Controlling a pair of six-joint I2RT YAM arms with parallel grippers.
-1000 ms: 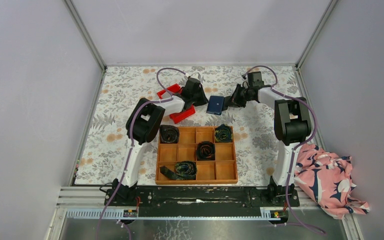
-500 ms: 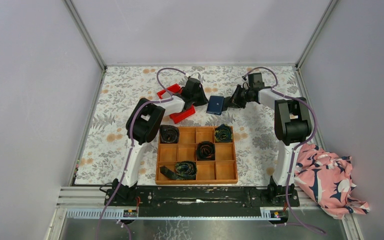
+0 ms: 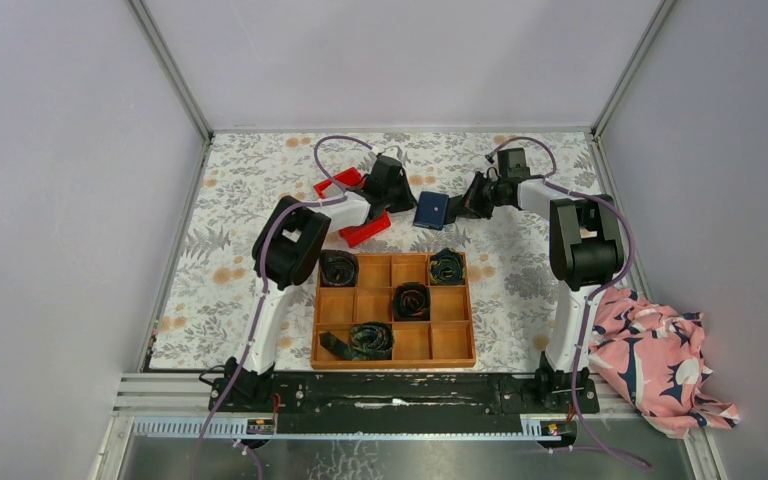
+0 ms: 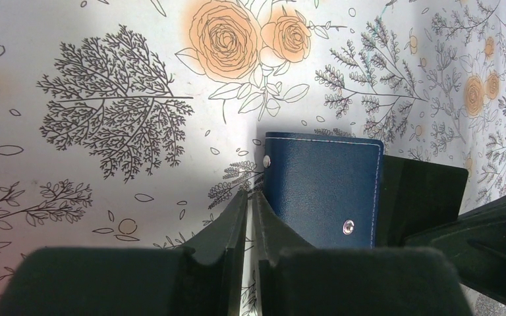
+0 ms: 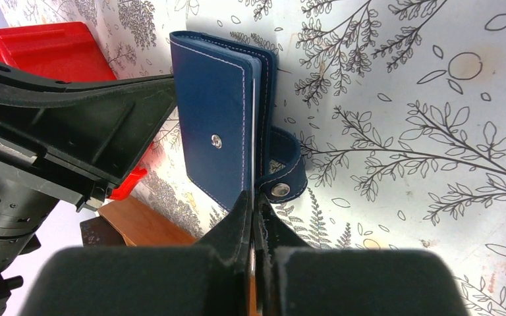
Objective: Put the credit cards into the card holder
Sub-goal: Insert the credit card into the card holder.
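- Where the left arm reaches over the far half of the table, a red bin (image 5: 46, 43) of glossy moulded plastic sits with straight walls and square corners, partly under that arm.
- Toward the near edge, a wooden tray (image 3: 410, 362), orange-brown and split into a square grid, holds dark rolled fabric bundles (image 3: 412, 300) in several compartments.
- At the left gripper (image 4: 251, 197), matte black tapered fingers stand almost together with only a thin slit between them. The right finger lies against the left edge of the card holder. They do not pinch it.
- The card holder (image 5: 214, 131) is between the two grippers, just right of the red bin and beyond the tray's far edge. It is smooth navy leather with pale stitching, rectangular, folded like a small book, with a round metal snap on its cover and a loose strap tab curling out at its right side.
- A thin pale line (image 5: 254, 131) runs between its leaves; whether that is a card's edge cannot be told.
- The right gripper (image 5: 253, 197) is clenched, black fingers pressed flat together, tips just beside the tab's snap.
- At the near-right corner, off the printed cover, lies a crumpled pink cloth (image 3: 660, 360) with dark and white flowers.
- A tablecloth (image 3: 240, 240) covers the table, white with grey branches and orange roses.
- Plain pale lilac walls (image 3: 60, 200) close in three sides, and metal posts (image 3: 170, 70) stand at the far corners.
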